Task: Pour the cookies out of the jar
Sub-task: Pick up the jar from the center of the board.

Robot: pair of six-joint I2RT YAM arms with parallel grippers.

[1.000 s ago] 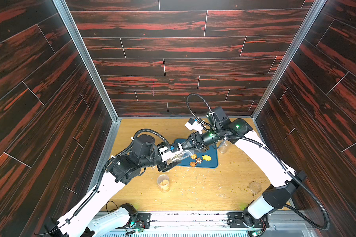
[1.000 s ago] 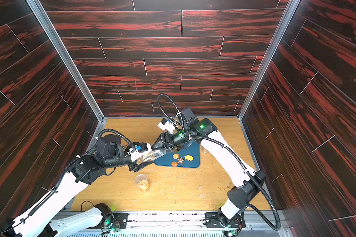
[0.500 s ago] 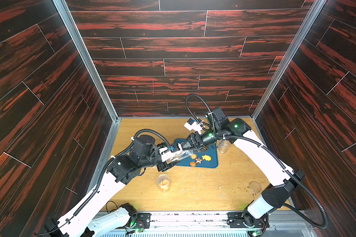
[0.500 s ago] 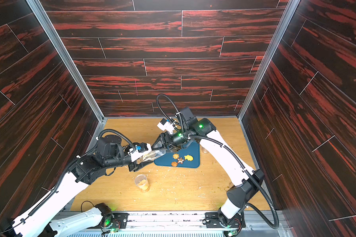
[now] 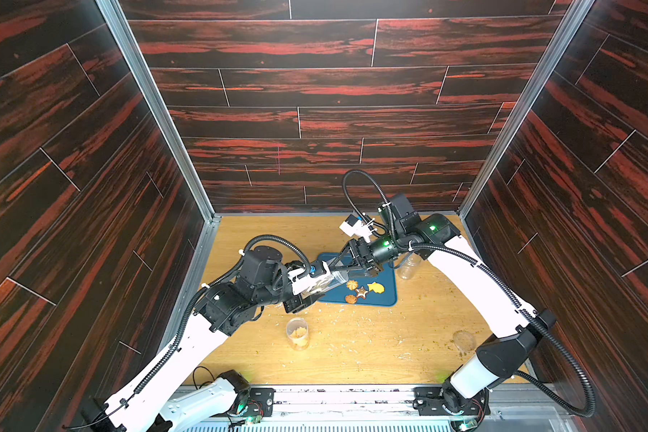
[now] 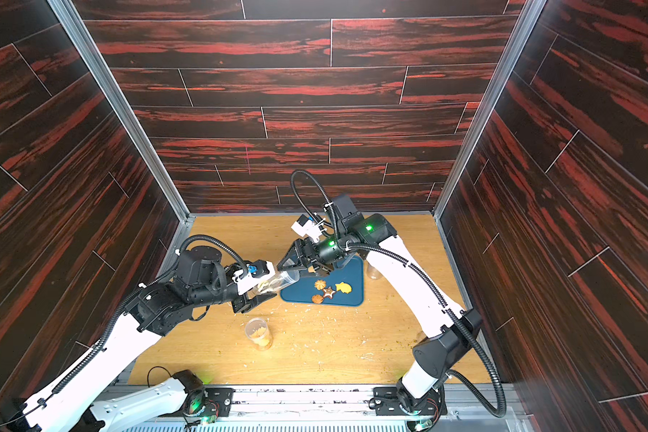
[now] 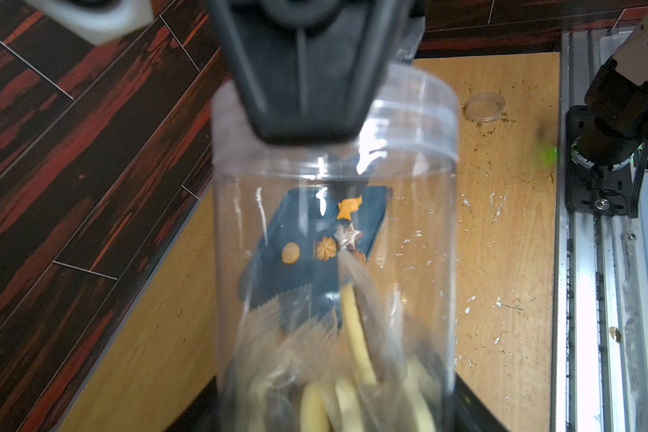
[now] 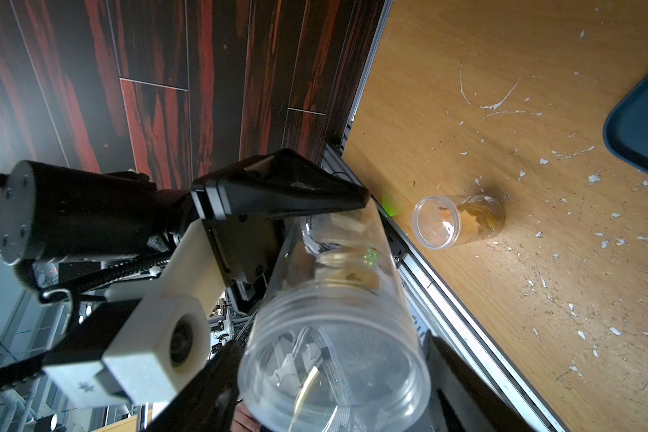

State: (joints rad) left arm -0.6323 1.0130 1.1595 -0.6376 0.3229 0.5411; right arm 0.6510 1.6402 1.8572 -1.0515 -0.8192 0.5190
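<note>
A clear plastic jar (image 5: 330, 283) (image 6: 275, 283) lies tilted in the air, its mouth over the near left corner of the blue tray (image 5: 386, 297) (image 6: 354, 297). My left gripper (image 5: 319, 290) (image 6: 264, 291) (image 7: 333, 411) is shut on the jar's body. Pale yellow cookies (image 7: 356, 351) and a crumpled clear bag sit inside the jar. Several cookies (image 5: 361, 291) (image 6: 329, 291) lie on the tray. My right gripper (image 5: 343, 271) (image 6: 295, 270) (image 8: 333, 392) is open, its fingers (image 8: 464, 381) straddling the jar's mouth with a small gap.
A second clear jar (image 5: 297, 333) (image 6: 258, 333) (image 8: 461, 220) holding biscuits stands on the wooden table near the front. An empty clear jar (image 5: 408, 266) (image 6: 373, 271) stands right of the tray. A clear lid (image 5: 464, 340) (image 7: 485, 107) lies at the front right. Pale crumbs litter the table.
My right gripper's jaws have spread wider around the jar's mouth. The jar stays tilted in my left gripper, and both arms have barely moved.
</note>
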